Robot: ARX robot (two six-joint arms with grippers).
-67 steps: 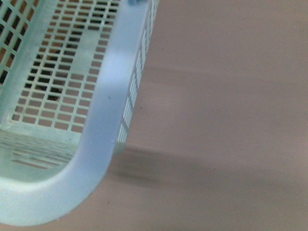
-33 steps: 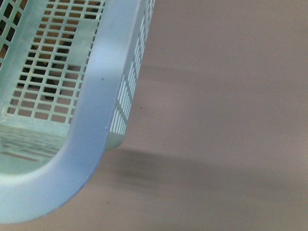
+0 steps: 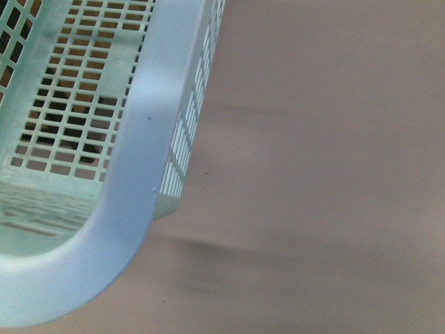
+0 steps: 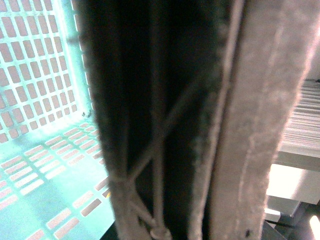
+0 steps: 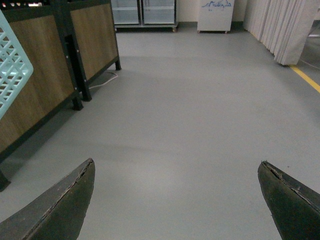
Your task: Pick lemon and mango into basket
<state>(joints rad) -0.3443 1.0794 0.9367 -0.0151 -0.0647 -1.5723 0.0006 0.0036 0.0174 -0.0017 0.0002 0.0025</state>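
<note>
Above grey floor (image 5: 200,100), right fingers (image 5: 57,207) apart; left fingers: cannot tell; slotted plastic basket (image 3: 149,139) rim slanting 7-to-1 o'clock.

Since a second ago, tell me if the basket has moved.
Yes: the basket has drifted slightly left against the floor.

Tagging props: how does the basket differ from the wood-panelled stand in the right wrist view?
The basket is light blue-green slotted lattice; the wood-panelled stand has solid brown panels. The basket's corner is rounded; the stand's black frame is straight-edged. Both are only partly in view.
</note>
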